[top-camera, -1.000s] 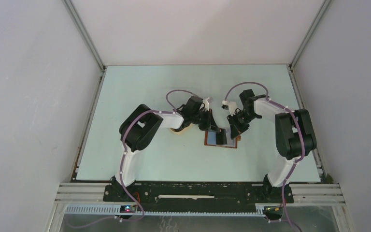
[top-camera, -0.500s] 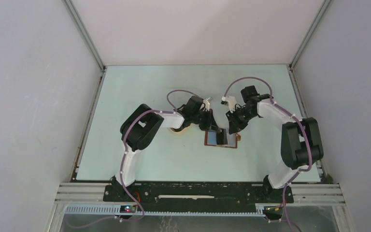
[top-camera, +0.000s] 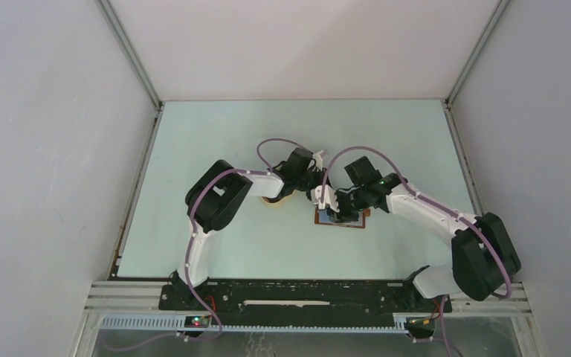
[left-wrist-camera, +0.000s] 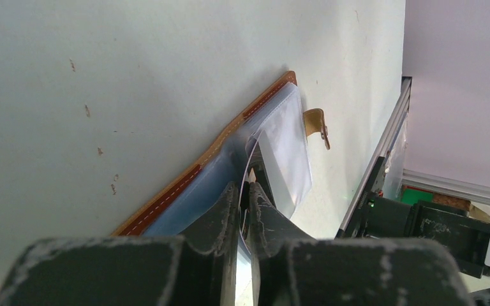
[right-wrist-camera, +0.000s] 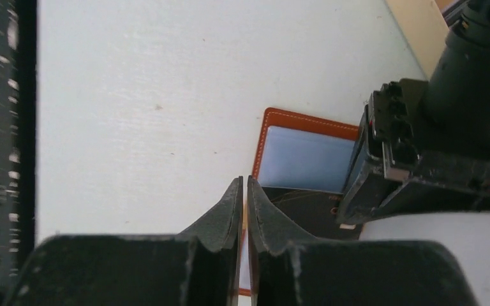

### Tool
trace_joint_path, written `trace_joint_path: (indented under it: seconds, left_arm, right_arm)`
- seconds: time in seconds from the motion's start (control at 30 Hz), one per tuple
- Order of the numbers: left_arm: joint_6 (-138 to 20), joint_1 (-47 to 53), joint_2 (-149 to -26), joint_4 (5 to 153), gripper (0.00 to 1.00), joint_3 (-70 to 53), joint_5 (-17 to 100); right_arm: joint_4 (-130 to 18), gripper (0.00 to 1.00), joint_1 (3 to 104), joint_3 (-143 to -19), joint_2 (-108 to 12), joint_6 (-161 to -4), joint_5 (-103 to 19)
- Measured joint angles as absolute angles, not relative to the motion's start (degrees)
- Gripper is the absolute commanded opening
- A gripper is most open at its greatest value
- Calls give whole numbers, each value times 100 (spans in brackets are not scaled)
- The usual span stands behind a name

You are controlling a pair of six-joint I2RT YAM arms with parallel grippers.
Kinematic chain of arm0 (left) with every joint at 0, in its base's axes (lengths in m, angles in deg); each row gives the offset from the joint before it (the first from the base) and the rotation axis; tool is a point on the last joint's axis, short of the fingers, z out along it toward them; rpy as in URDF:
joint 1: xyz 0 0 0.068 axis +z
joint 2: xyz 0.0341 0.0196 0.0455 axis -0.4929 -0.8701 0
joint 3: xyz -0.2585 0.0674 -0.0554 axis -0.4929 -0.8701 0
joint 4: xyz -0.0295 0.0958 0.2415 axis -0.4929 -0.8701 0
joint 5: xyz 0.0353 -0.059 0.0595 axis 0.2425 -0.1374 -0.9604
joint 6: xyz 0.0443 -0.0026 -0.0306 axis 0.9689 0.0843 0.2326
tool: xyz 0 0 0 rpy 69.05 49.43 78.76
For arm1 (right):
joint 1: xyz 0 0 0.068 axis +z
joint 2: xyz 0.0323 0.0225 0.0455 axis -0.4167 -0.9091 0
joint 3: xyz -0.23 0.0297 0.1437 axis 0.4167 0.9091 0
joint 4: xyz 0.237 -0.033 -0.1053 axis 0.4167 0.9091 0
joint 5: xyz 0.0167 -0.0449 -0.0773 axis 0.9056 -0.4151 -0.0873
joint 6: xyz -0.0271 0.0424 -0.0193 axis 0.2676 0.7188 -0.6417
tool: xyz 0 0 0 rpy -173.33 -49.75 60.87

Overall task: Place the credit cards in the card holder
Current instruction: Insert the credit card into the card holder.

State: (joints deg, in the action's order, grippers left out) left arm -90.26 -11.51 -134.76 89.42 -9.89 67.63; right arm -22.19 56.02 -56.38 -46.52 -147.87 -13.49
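Operator: Where is the card holder?
Spotter: Your card holder (right-wrist-camera: pixel 296 203) lies open and flat on the table (left-wrist-camera: pixel 102 76), between your two wrists. Its snap tab (left-wrist-camera: pixel 317 125) sticks out past one edge.
Operator: And the left gripper?
Spotter: Your left gripper (left-wrist-camera: pixel 247 191) is right at the holder. Its fingers pinch a clear sleeve (left-wrist-camera: pixel 287 153) and hold that leaf lifted off the leather cover.
Operator: The right one?
Spotter: Your right gripper (right-wrist-camera: pixel 244 186) hangs above one edge of the holder, near the left gripper. Its fingers are drawn nearly together, with only a slit between them. I cannot tell whether anything thin sits in that slit.
Operator: What is inside the holder?
Spotter: You have a pale blue panel (right-wrist-camera: pixel 303 167) showing there. I cannot tell whether it is a card or a sleeve.
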Motion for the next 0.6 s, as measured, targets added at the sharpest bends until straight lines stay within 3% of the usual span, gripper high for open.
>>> trace_joint_path:
  seconds: [0.23, 0.6]
  left_arm:
    - [-9028, -1151, -13482, 8944, 14, -989, 6763]
    - [-9028, -1151, -13482, 8949, 15, -989, 6763]
  right_arm:
    - [-3080, 11, 6181, -5544, -5100, -15438, -2302]
    - [-3727, 10, 6308, -5443, -5517, -15606, -3450]
